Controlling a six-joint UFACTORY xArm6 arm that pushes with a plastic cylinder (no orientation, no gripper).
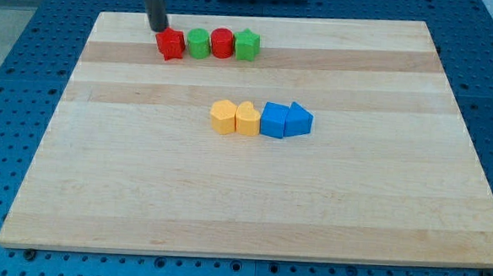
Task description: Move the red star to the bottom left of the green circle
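Four blocks are being shown in a row near the surface's [378,204] top: red star [171,44], green circle [200,43], red circle [223,44], green star [248,44]. My tip [157,29], a jawless tool, is being held just beside the red star's upper-left edge; contact cannot be told.

My tip [157,29] beside red star [171,44]

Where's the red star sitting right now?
The red star sits near the view's top left of the board, at the left end of a row, touching the green circle. My tip is just above-left of it.
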